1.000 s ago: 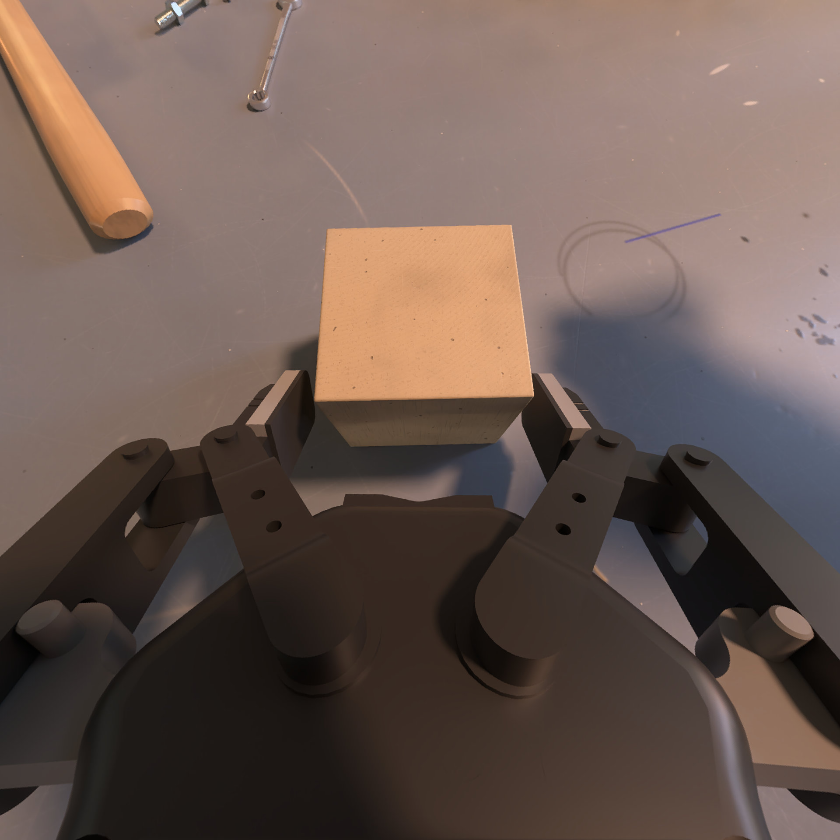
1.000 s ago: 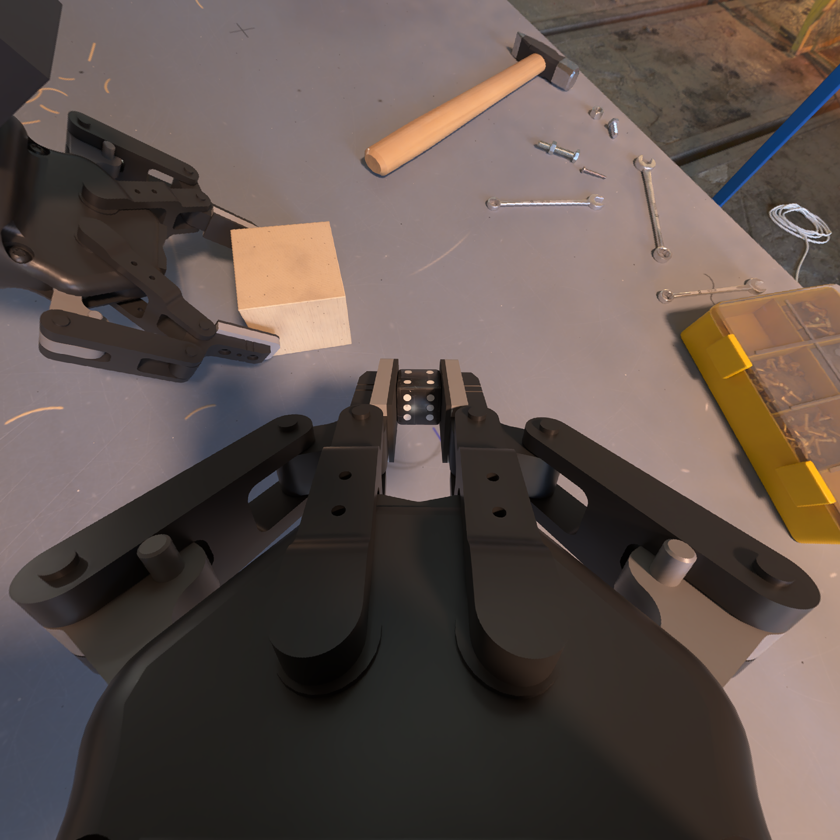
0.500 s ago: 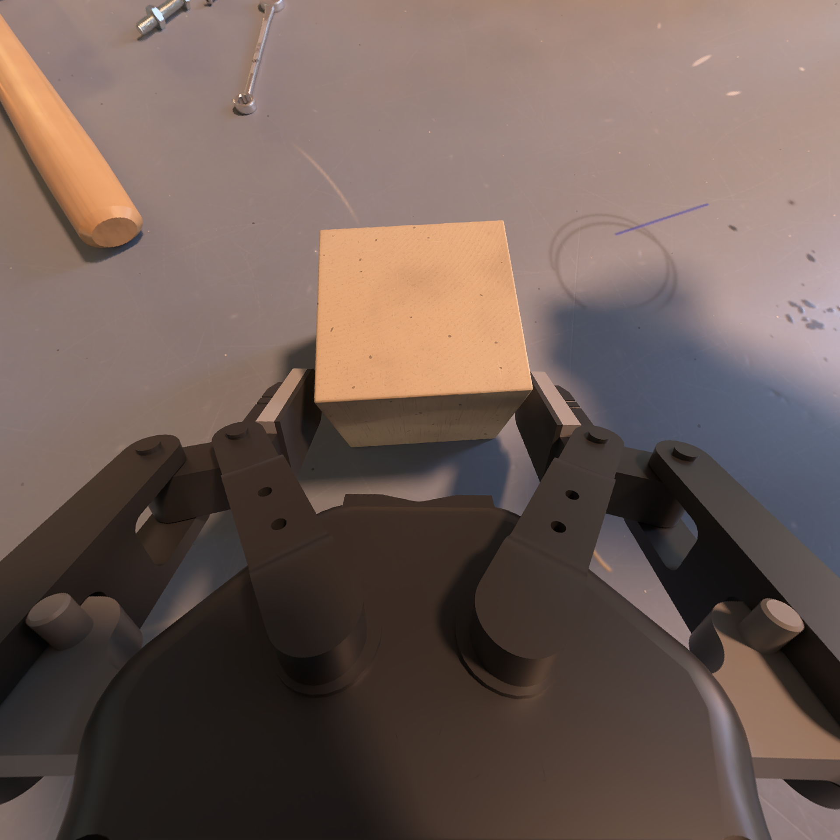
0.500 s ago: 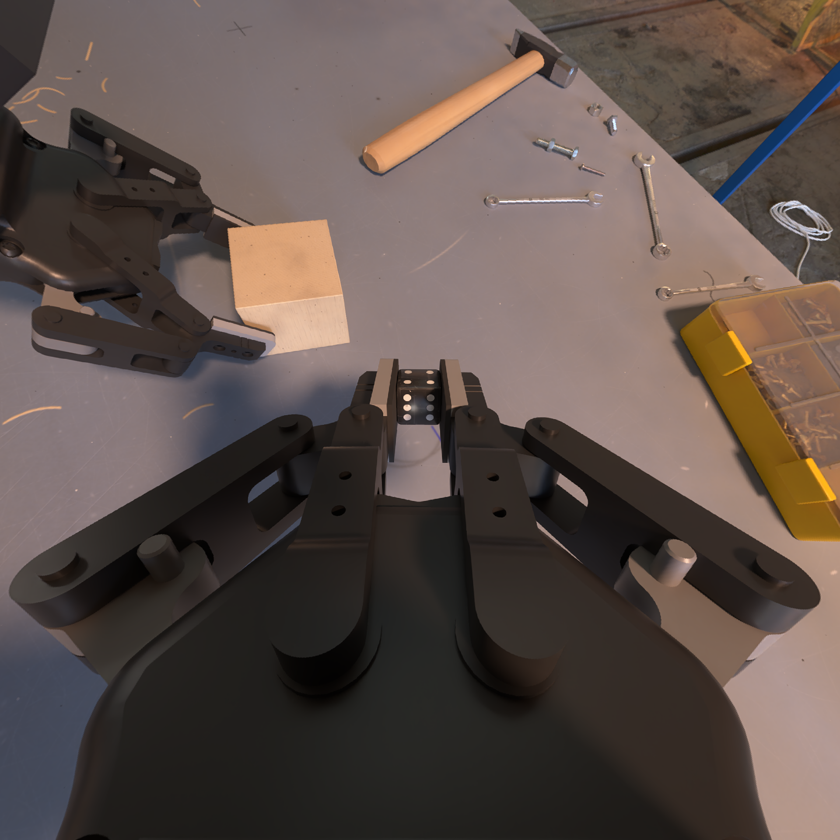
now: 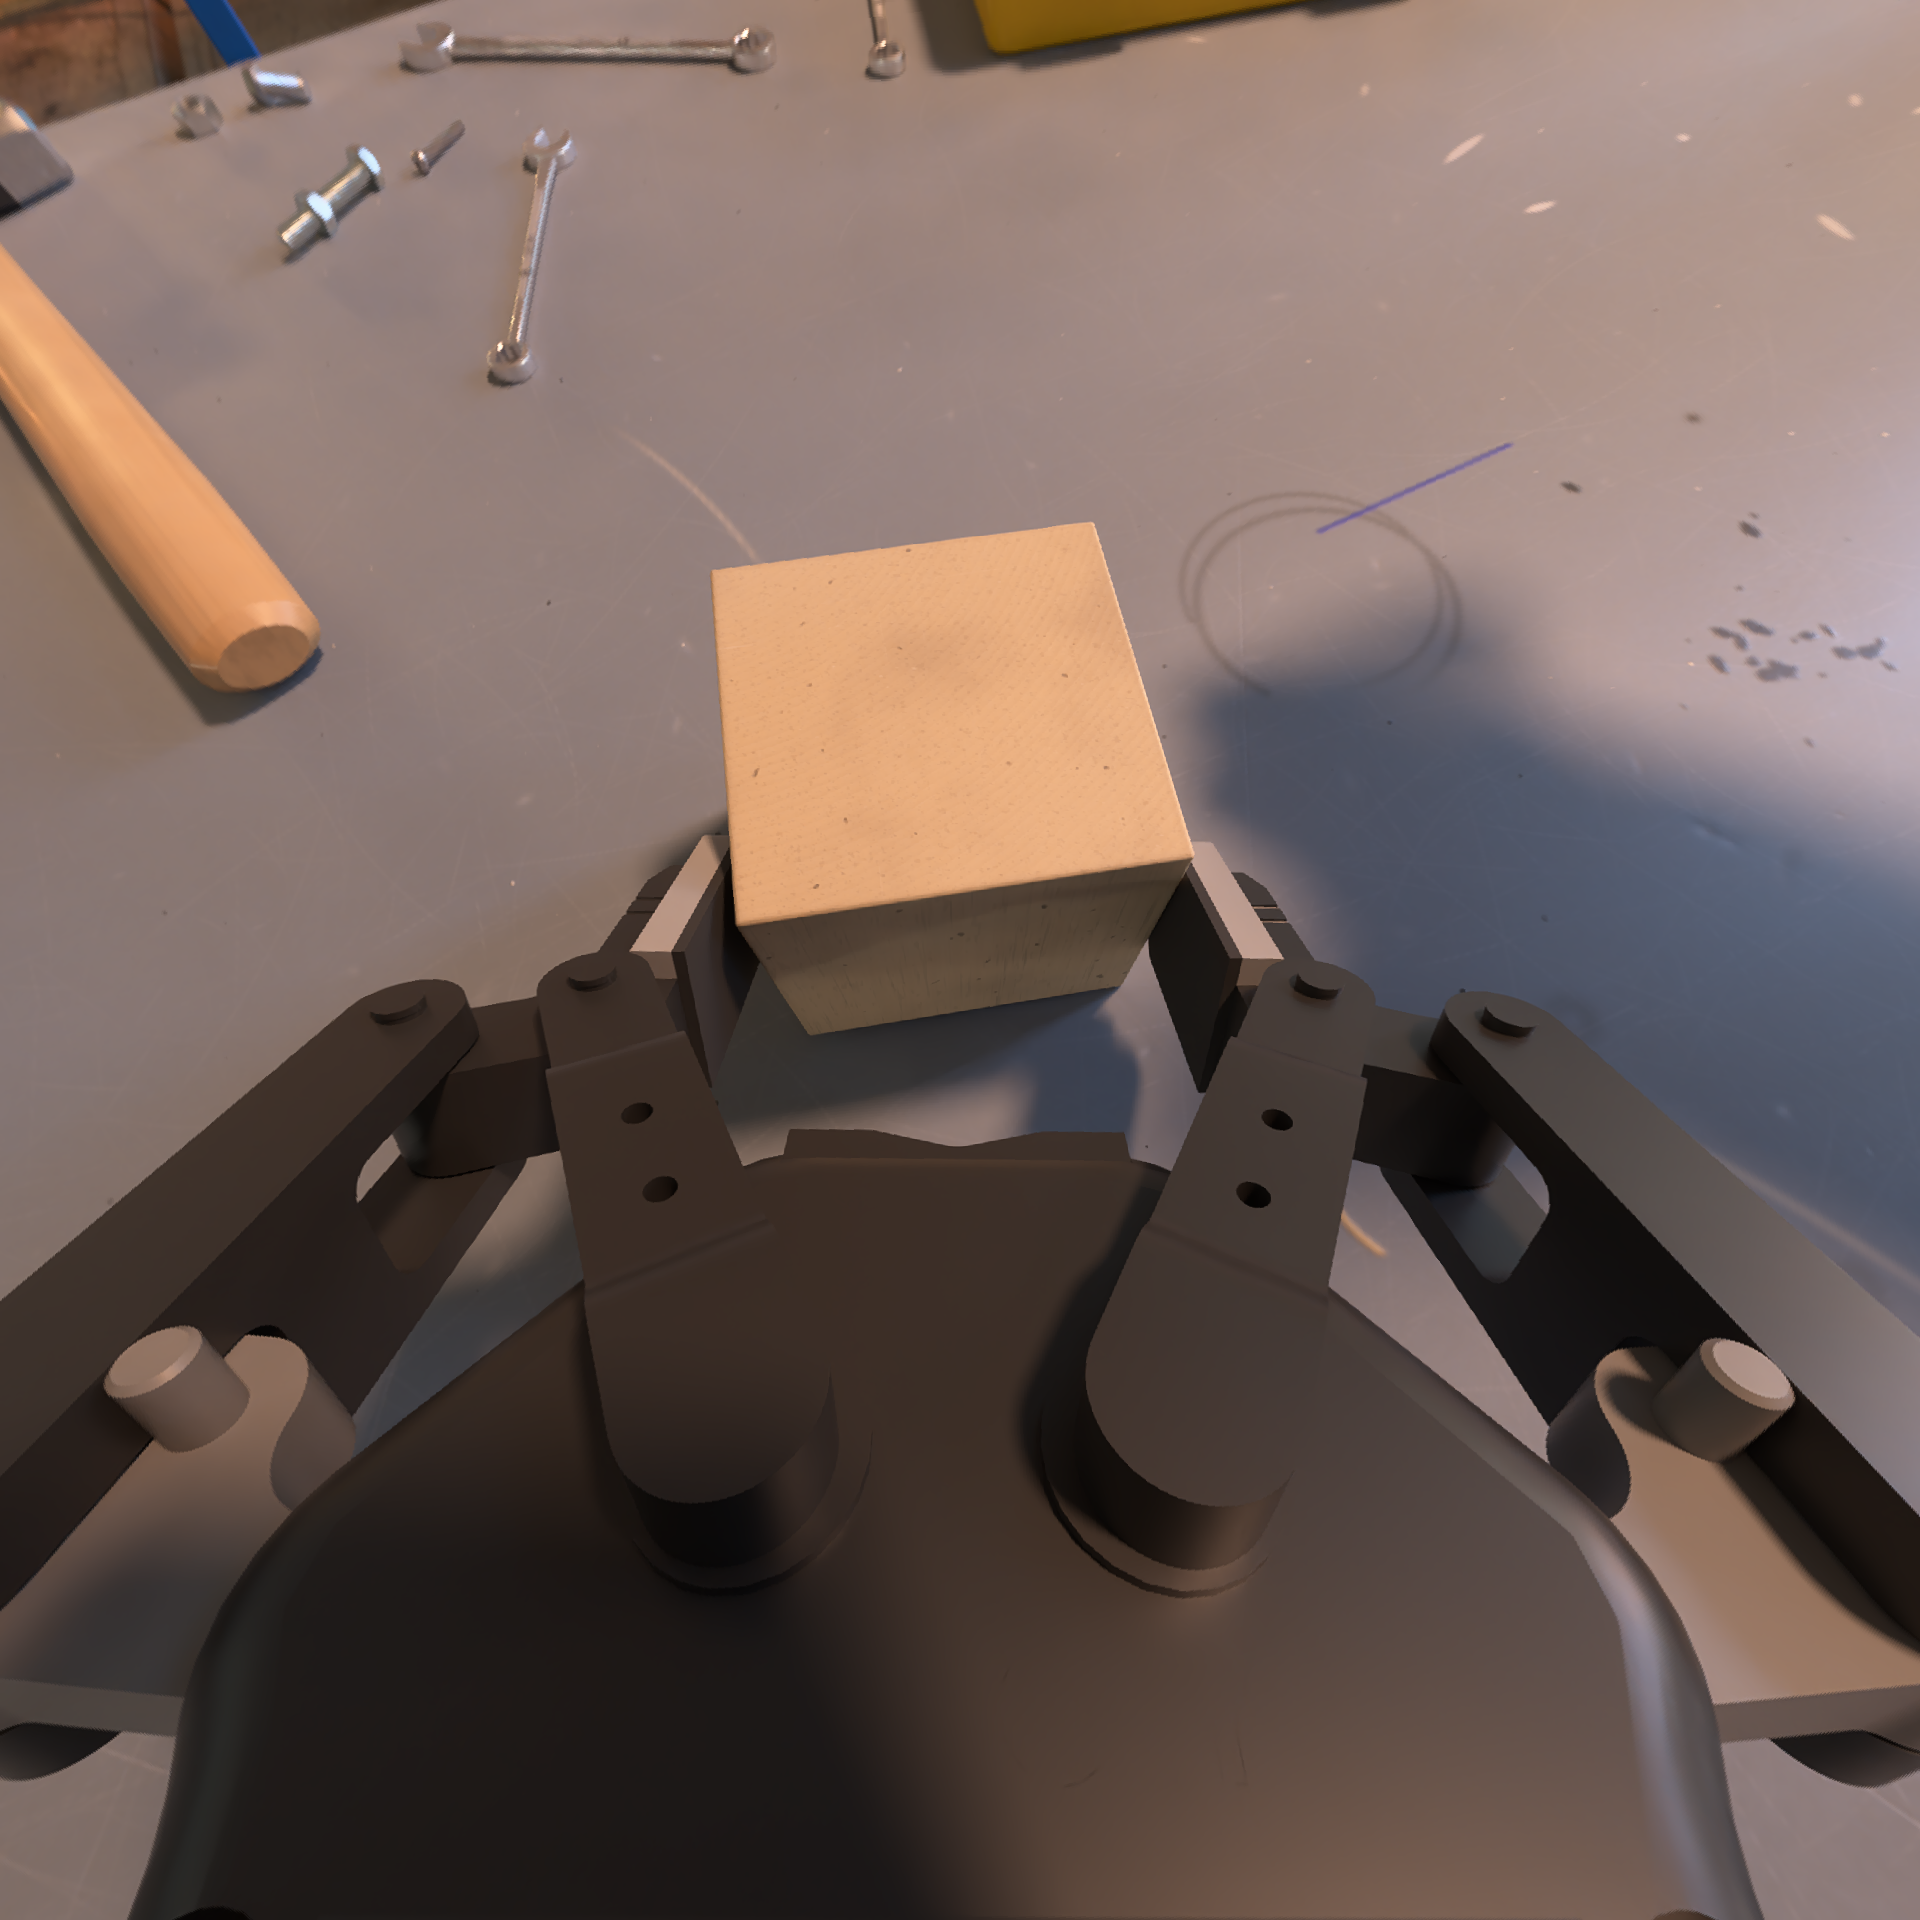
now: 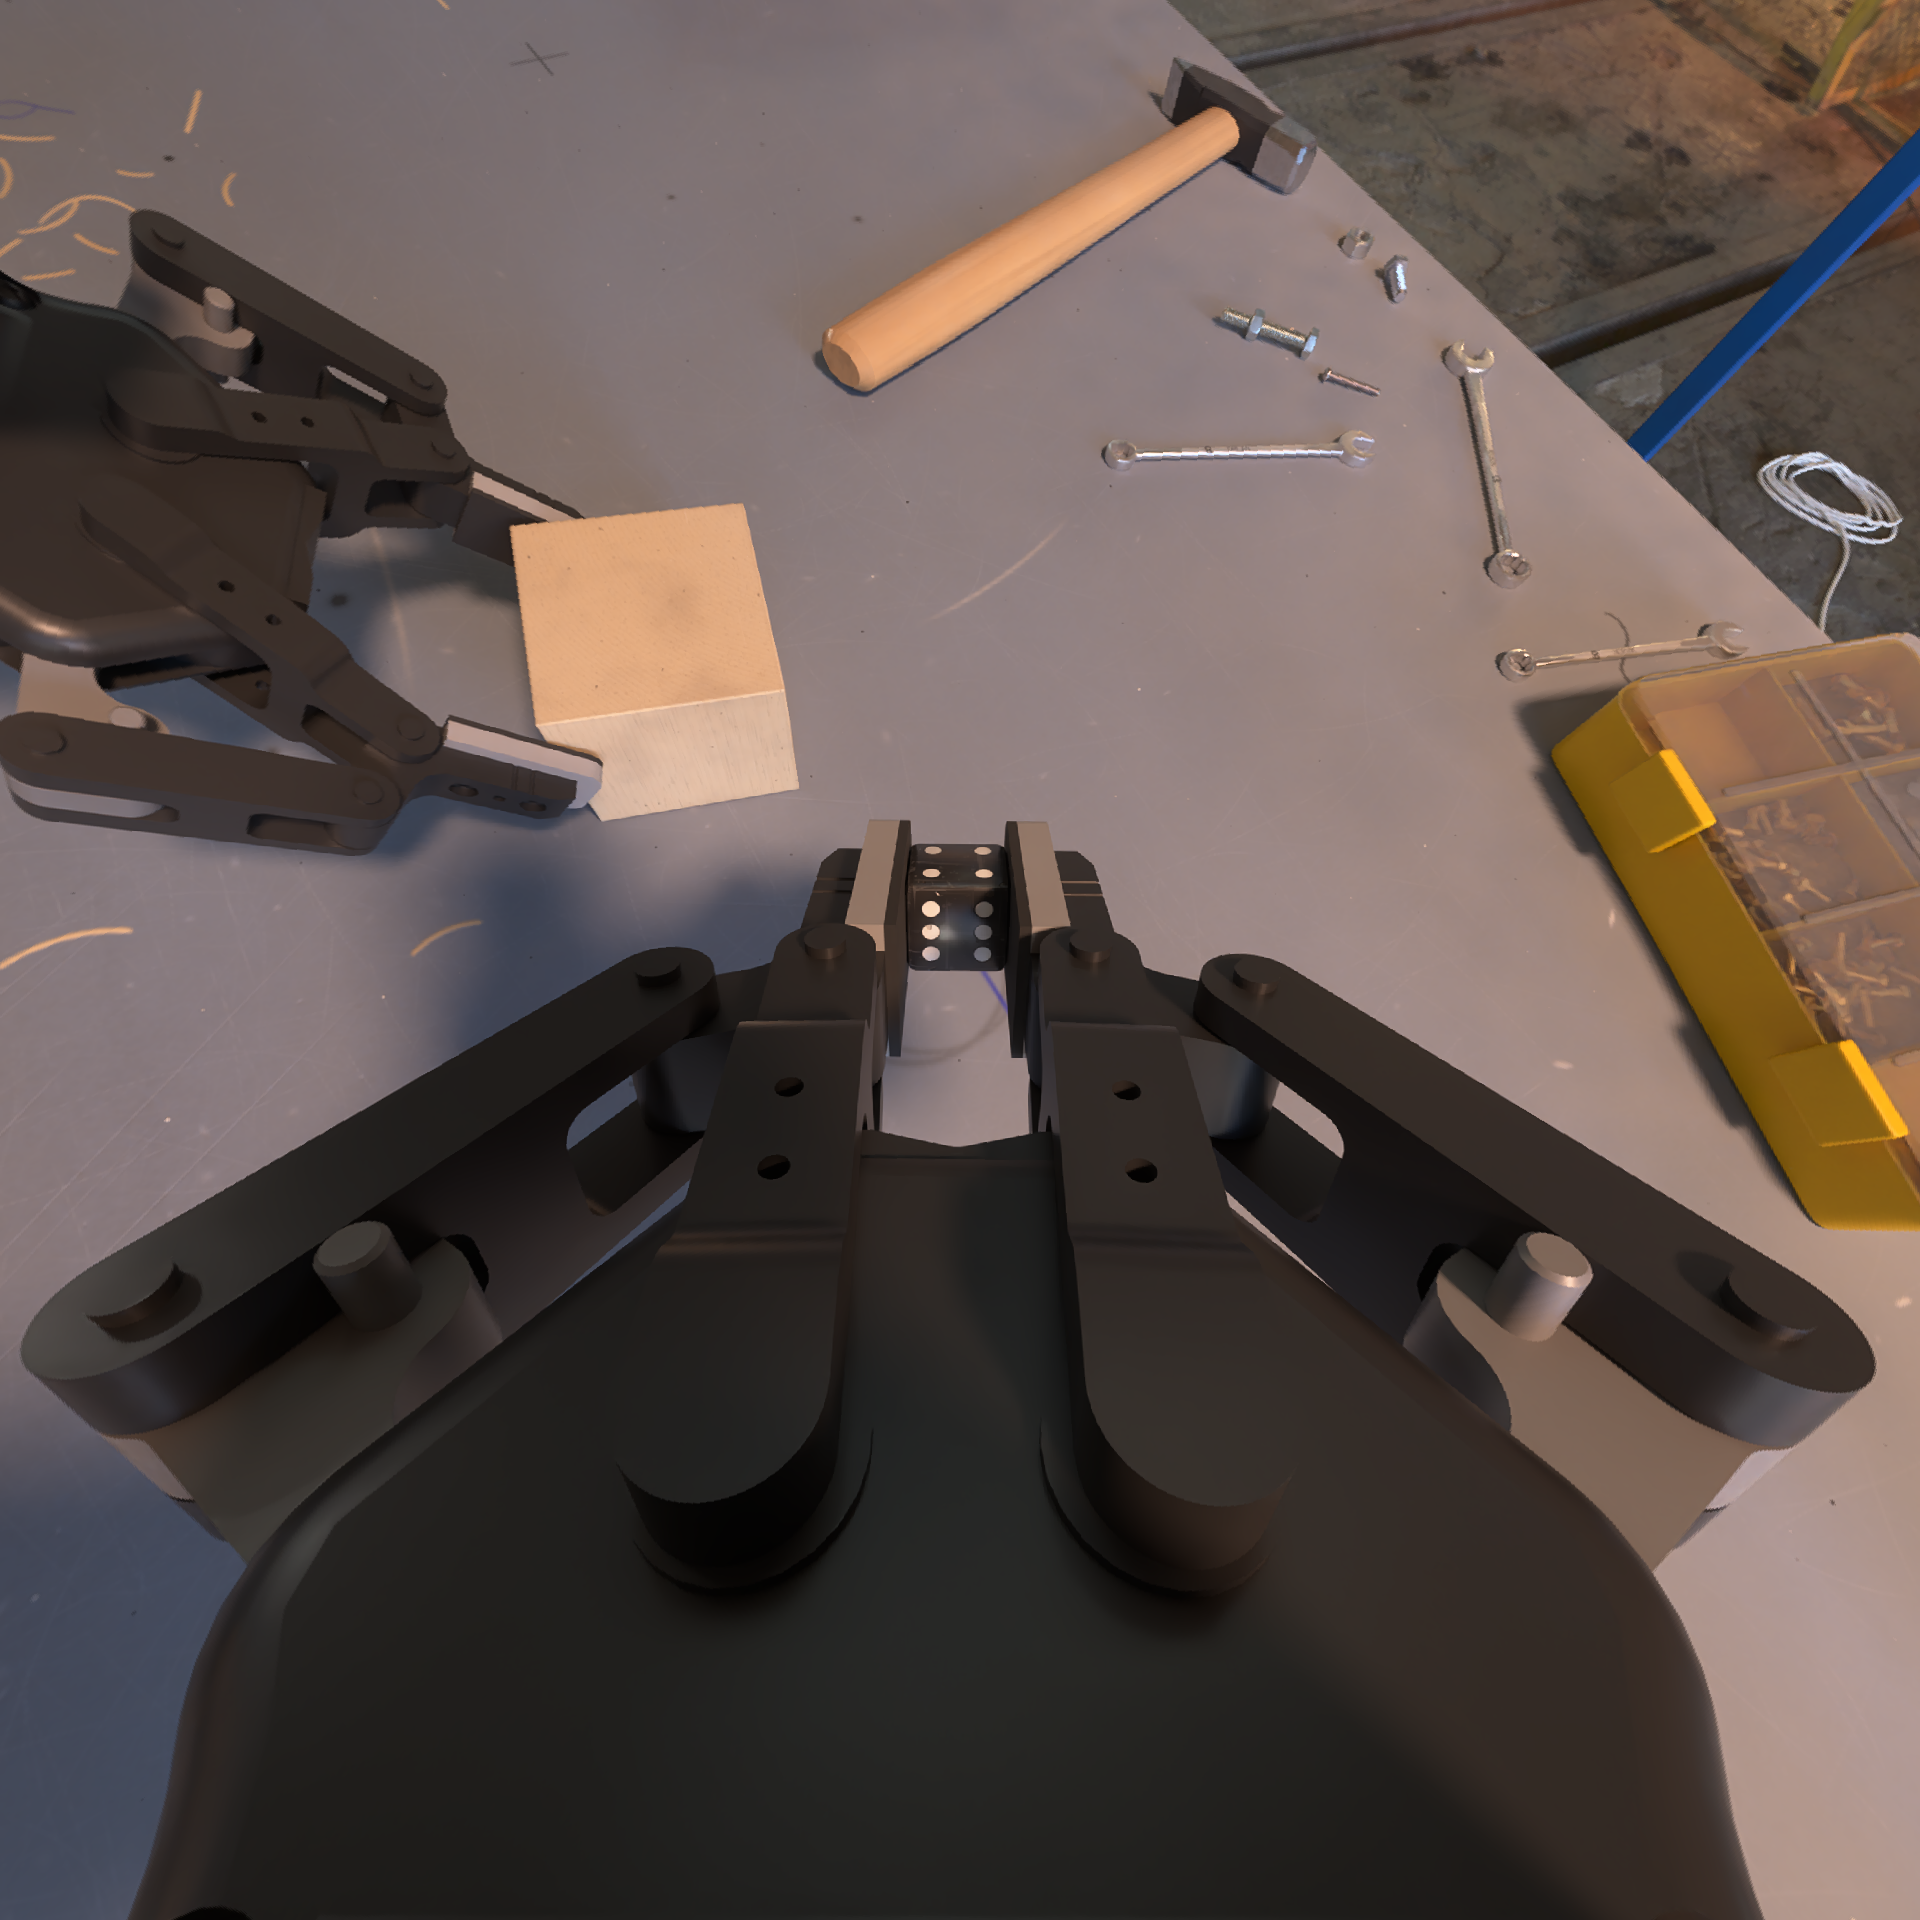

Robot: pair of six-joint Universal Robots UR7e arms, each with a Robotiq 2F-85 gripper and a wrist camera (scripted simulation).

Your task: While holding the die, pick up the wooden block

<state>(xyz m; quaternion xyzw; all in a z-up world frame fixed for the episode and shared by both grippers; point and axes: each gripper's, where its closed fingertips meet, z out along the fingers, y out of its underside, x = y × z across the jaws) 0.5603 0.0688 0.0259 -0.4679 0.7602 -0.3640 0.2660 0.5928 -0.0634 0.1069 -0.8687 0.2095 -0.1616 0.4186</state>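
Observation:
The wooden block (image 5: pixel 935 727) is a pale cube on the grey table (image 5: pixel 1351 260). My left gripper (image 5: pixel 956 894) has its pads against the two sides of the block at its near end, and the block sits slightly turned between them. I cannot tell whether it is off the table. The block (image 6: pixel 649 623) and the left gripper (image 6: pixel 561 639) also show in the right wrist view, at the left. My right gripper (image 6: pixel 958 873) is shut on a black die (image 6: pixel 958 904) with white dots and holds it well above the table.
A wooden-handled hammer (image 6: pixel 1060 239) lies beyond the block. Several wrenches (image 6: pixel 1236 452) and bolts (image 6: pixel 1270 332) lie at the far right. A yellow parts box (image 6: pixel 1766 914) sits by the table's right edge. A white cord (image 6: pixel 1829 499) lies on the floor.
The left fingers have closed in onto the block's sides. The left wrist view now takes in more of the far table, and the block has turned slightly. The right gripper and die have not moved.

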